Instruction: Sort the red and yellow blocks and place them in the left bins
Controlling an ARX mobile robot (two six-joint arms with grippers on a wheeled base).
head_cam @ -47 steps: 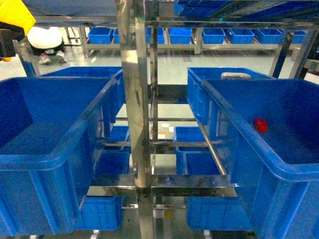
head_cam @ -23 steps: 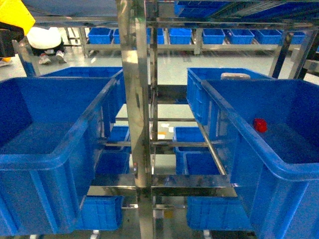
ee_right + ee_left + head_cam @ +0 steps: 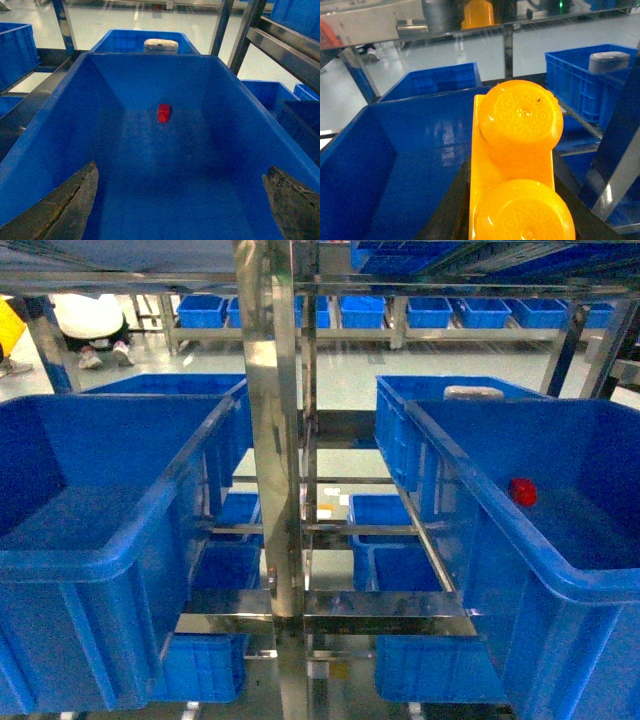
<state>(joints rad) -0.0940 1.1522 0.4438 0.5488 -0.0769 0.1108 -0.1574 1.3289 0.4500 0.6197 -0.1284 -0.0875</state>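
Currently the glossy orange-yellow plastic brick (image 3: pixel 517 165), with two round embossed studs on top, fills the left wrist view; it sits between the dark fingers (image 3: pixel 445 215) of the left hand (image 3: pixel 515 220), which is closed on it above a large, deep, bright-blue plastic crate (image 3: pixel 380 165) with smooth, reflective inner walls. In the head view this left crate (image 3: pixel 110 550) shows a thick rolled rim and stands on a polished steel rack (image 3: pixel 275 440).

The small, bright red plastic brick (image 3: pixel 163 113) lies on the floor of the right-hand blue crate (image 3: pixel 240 125), toward its far wall; the head view shows it (image 3: pixel 522 491) as a red spot low against that crate's interior. The right hand (image 3: pixel 180 210) hangs over this crate with its two rough grey fingers (image 3: pixel 65 210) spread wide apart, gripping nothing.

A white rounded object (image 3: pixel 160 46) rests in a further blue crate behind.
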